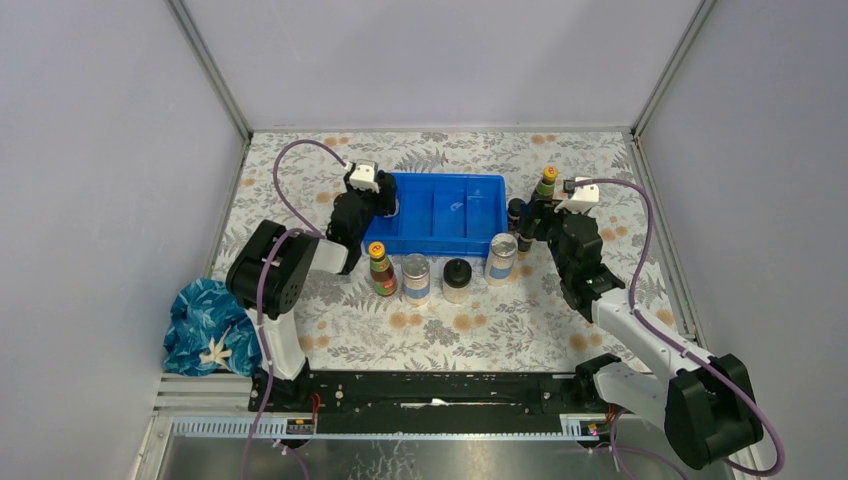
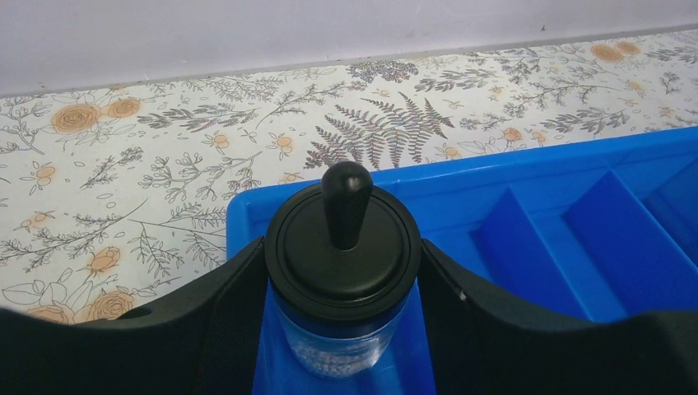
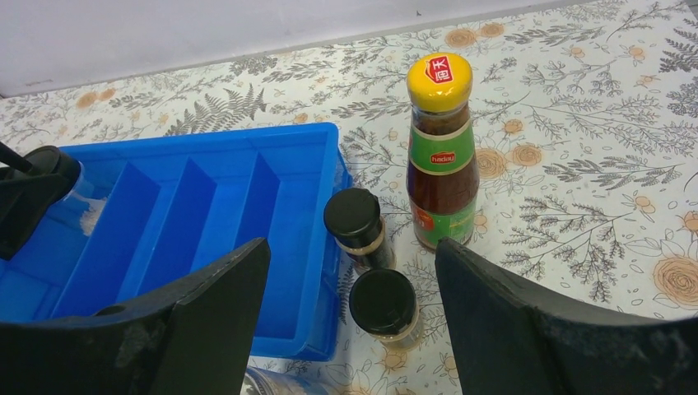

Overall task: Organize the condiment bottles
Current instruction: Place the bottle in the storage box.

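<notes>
My left gripper (image 1: 386, 206) is shut on a clear black-domed jar (image 2: 342, 263), holding it in the leftmost compartment of the blue tray (image 1: 470, 232); its fingers (image 2: 210, 317) press the lid's sides. My right gripper (image 3: 352, 257) is open above two tiny black-capped bottles (image 3: 355, 222) (image 3: 383, 304) standing just right of the tray (image 3: 206, 214). A yellow-capped bottle (image 3: 442, 156) stands upright behind them (image 1: 546, 183). In front of the tray stand another yellow-capped bottle (image 1: 381, 268), a silver-lidded jar (image 1: 415, 277), a black-domed jar (image 1: 457, 279) and a second silver-lidded jar (image 1: 502, 258).
The tray's other three compartments hold nothing. A crumpled blue cloth (image 1: 210, 325) lies at the near left by the left arm's base. Walls close in the floral table on three sides.
</notes>
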